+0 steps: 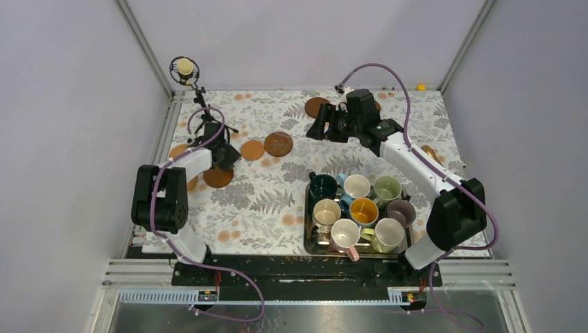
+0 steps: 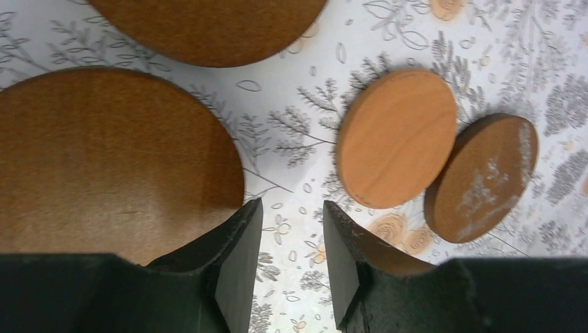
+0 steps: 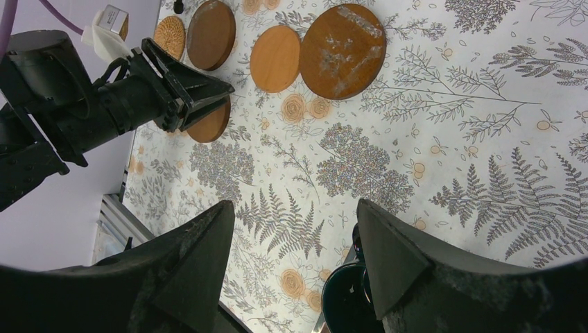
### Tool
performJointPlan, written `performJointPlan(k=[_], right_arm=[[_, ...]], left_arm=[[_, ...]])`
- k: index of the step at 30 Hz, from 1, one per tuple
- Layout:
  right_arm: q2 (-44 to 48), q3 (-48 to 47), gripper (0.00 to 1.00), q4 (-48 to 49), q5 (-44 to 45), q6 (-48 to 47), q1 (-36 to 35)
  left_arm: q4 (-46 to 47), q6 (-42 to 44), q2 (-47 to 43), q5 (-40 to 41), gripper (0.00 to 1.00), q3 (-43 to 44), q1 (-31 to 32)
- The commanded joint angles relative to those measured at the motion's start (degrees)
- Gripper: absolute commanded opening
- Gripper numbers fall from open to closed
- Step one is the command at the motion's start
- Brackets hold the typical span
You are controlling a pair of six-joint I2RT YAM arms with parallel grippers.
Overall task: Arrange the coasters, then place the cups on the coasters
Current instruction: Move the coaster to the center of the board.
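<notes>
Left gripper is seen part-open and empty beside the nearest brown coaster, judged thin, stiff and light, best pinched across its rim.

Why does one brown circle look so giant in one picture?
Left wrist view: the camera sits close to that coaster, so it looks giant. Right wrist view: the near fingers look blurry, the table sharp. Top view: even light, faint shadows.
</notes>
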State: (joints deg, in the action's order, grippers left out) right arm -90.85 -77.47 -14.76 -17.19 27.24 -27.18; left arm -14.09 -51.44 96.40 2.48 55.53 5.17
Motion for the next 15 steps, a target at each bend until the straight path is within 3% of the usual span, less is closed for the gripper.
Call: performJointPlan(k=[1,12,15], right_arm=[[1.6,-0.7,0.73,0.9,-0.7,-0.1,0.5],[2.4,-1.2,0.74,0.2,-0.3,0.1,0.5],[2.5,-1.5,0.73,-0.1,-0.4,0.2,0.5]], left_arm=[[-3.2,0.6,-1.3,5.4,0.39,1.2,-0.7],[-5.7,0.3,-2.6,8.6,0.38,-0.6,-1.3],[0.2,1.7,-2.5,2.2,0.38,-1.2,-1.3]])
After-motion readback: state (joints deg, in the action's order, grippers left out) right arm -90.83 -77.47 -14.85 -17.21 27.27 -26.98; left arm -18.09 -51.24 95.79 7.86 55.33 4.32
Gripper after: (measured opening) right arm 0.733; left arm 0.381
